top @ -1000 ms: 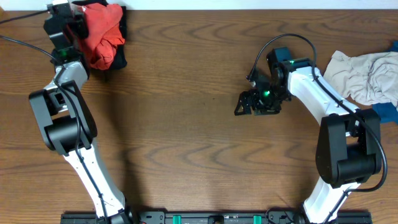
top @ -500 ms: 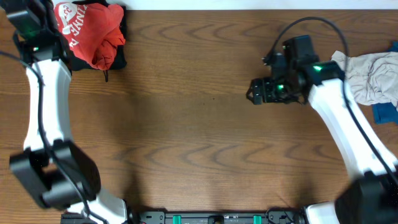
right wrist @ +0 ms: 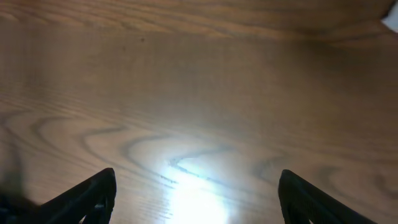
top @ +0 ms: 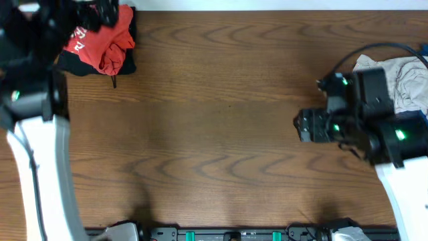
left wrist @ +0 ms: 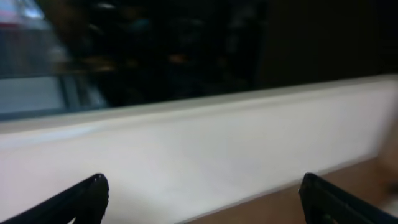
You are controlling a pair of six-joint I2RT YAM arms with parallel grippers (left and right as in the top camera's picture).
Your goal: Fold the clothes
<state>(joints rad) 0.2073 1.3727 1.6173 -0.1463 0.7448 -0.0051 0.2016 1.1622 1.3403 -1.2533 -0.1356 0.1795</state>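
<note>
1. Showing two soft heaps on the wooden table (top: 214, 134): the red-orange T-shirt (top: 100, 43) bunched at the upper left of the overhead frame on top of a black garment (top: 130, 63), and a pale grey garment (top: 411, 77) crumpled against the right edge, in the upper half.
2. Presenting the left gripper (left wrist: 203, 186) with jaws spread wide and nothing between them, facing a white wall (left wrist: 199, 143) in the wrist view; appearing only as a dark blur in the top left corner of the overhead frame, high above the table and well clear of the T-shirt.
3. Presenting the right gripper (right wrist: 197, 180) likewise wide and empty, poised over bare wood right of centre, just left of the pale grey heap and apart from it.
4. Judging the T-shirt light, limp and unable to hold a shape: likely sagging and trailing once lifted, perhaps clinging a little to the black cloth underneath, with nothing fragile about it.
5. Favouring a pinch on a firmer edge, such as a hem, sleeve or shoulder seam at the rim of the bundle, taking the red cloth alone and avoiding the black garment, then a second hold at a matching point for pulling it flat before any fold.
</note>
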